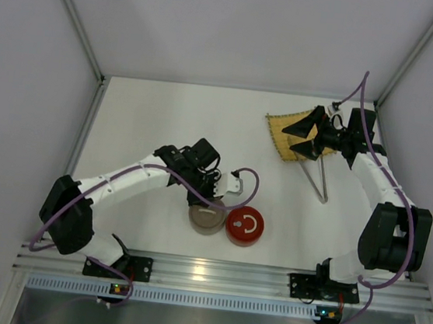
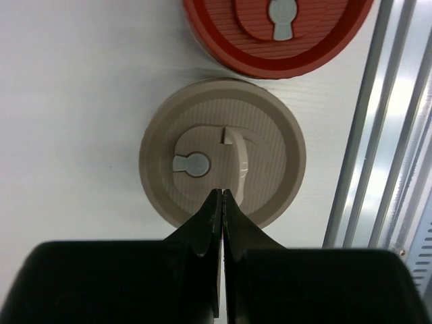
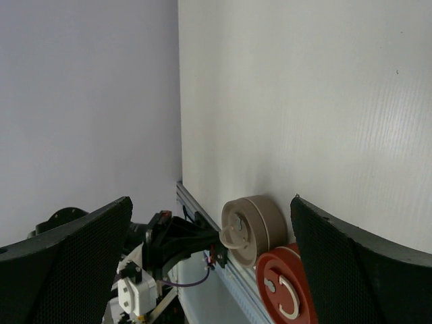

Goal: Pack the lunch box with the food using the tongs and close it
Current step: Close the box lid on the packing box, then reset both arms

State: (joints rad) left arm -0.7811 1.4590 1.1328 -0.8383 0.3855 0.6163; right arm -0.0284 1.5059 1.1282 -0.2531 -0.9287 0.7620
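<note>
Two tools: right tool [image 1: 303,138] gapes wide, empty, over mat [image 1: 279,130] at far right corner of counter [image 1: 167,117]. Tongs [image 1: 321,188] lie just nearward, long axis far-to-near, joined end toward near edge; we judge right arm nearer. Left tool [image 2: 221,196] pinched shut over beige lid [image 2: 270,162]. Food unseen.

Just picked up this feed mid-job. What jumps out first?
Two round lidded containers sit side by side near the front edge, the red container to the right of the beige container. The left gripper is shut over the beige lid. At the far right, the right gripper hangs open over the bamboo mat, and the tongs lie on the table beside it.
</note>
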